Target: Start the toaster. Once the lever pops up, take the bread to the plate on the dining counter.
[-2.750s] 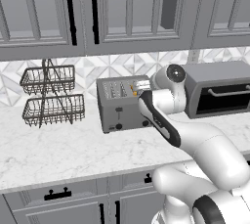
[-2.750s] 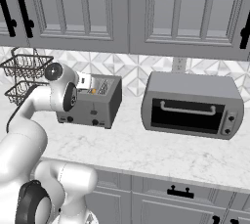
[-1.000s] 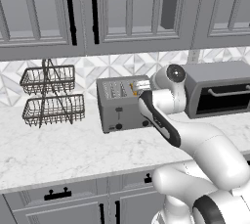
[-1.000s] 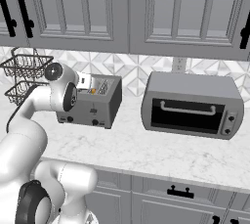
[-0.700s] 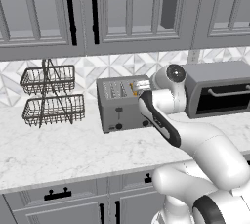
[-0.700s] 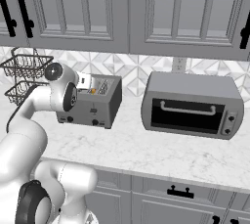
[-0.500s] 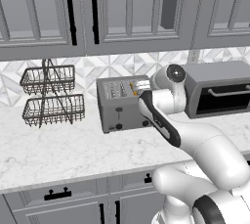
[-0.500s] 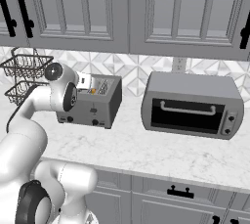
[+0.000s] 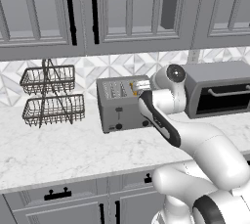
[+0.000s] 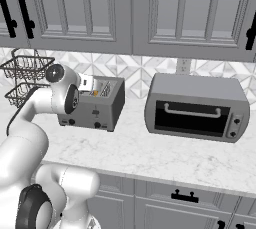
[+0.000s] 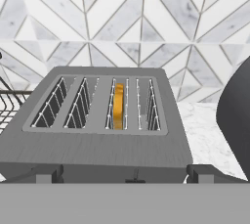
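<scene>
Hand view: bread (image 11: 117, 106) beyond gripper (image 11: 125, 173)

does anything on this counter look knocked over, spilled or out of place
Nothing stands out. The toaster sits square with the bread upright in one slot, and the toaster oven and wire basket rack stand level.

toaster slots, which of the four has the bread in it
The third slot from the left in the hand view of the toaster. A golden slice of bread stands in it; the two slots to its left and the one to its right show only bare wire guides.
</scene>
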Motion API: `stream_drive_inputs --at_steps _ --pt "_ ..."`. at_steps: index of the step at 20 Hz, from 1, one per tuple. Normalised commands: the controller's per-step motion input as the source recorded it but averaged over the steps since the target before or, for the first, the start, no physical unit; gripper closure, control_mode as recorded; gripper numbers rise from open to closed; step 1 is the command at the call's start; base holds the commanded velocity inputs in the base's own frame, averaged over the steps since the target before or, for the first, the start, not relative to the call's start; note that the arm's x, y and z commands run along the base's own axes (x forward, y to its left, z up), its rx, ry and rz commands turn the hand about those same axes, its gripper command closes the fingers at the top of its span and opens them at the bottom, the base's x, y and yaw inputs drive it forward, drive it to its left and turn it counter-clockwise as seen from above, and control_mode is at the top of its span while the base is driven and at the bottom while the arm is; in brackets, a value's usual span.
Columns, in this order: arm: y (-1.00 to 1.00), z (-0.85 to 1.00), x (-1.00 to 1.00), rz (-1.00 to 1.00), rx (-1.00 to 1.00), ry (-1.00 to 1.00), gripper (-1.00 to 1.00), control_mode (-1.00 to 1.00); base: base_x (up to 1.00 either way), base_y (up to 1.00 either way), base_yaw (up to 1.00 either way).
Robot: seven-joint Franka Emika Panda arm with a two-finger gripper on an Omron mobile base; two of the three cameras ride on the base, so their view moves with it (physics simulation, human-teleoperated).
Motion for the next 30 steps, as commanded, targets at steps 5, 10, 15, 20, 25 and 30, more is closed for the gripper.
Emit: stream_drive_inputs --at_steps 5,10,15,20,25,30 --pt "0.00 0.00 0.00 0.00 0.00 0.00 -1.00 -1.00 0.00 0.00 0.00" --pt "0.00 0.00 0.00 0.00 0.00 0.00 -1.00 -1.00 0.00 0.00 0.00" --pt "0.00 0.00 0.00 0.00 0.00 0.00 -1.00 -1.00 0.00 0.00 0.00" --pt "0.00 0.00 0.00 0.00 0.00 0.00 -1.00 -1.00 0.00 0.00 0.00" --pt "0.00 0.00 0.00 0.00 0.00 0.00 -1.00 -1.00 0.00 0.00 0.00" --pt "0.00 0.00 0.00 0.00 0.00 0.00 -1.00 -1.00 0.00 0.00 0.00"
